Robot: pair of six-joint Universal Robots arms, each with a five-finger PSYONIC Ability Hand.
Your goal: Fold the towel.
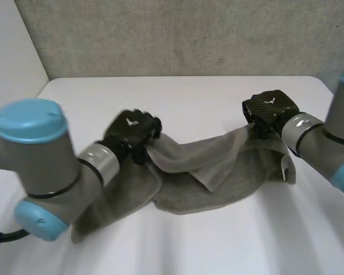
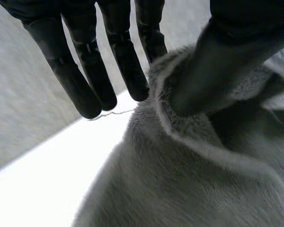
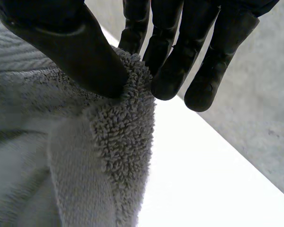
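Observation:
A grey towel point(image 1: 218, 183) lies crumpled across the middle of the white table point(image 1: 183, 94), its upper layer raised between both hands. My left hand point(image 1: 132, 130) is at the towel's upper layer, left of the middle. In the left wrist view its fingers point(image 2: 85, 80) are straight and apart from the thumb point(image 2: 213, 66), and the towel's rim point(image 2: 161, 109) curls over the thumb. My right hand point(image 1: 269, 110) holds the right end up off the table. There the thumb point(image 3: 75, 52) and fingers point(image 3: 170, 71) pinch the towel's looped edge point(image 3: 118, 137).
A white label point(image 1: 285, 167) hangs from the towel's right side. A grey wall point(image 1: 178, 34) runs behind the table's far edge. Bare table lies in front of and beyond the towel.

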